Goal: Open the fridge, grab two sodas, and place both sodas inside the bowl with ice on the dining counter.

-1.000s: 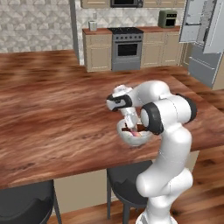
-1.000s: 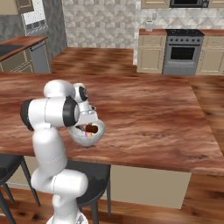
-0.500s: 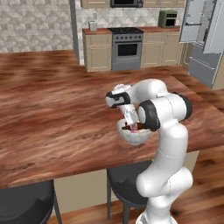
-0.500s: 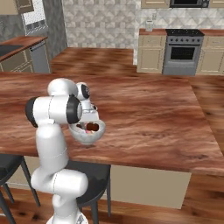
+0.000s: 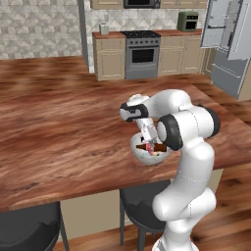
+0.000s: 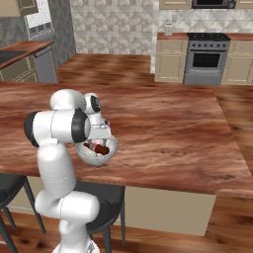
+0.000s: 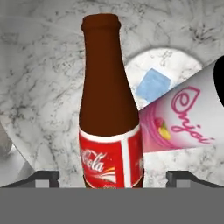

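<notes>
Stove (image 5: 142,55), stools (image 5: 29,230), pink soda (image 7: 183,120)

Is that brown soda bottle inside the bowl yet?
Yes. The hand view shows the bottle against the bowl's marbled inside, beside a pink-and-white container.

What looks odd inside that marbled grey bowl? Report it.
Beside the dark-brown cola bottle in the marbled grey bowl lies a pink-and-white drink, the second soda. A pale blue ice cube sits behind.

Light is even and bright, with soft glare on the glossy dining counter (image 5: 59,132). Shadows are weak; far edges look perhaps slightly blurred.
</notes>
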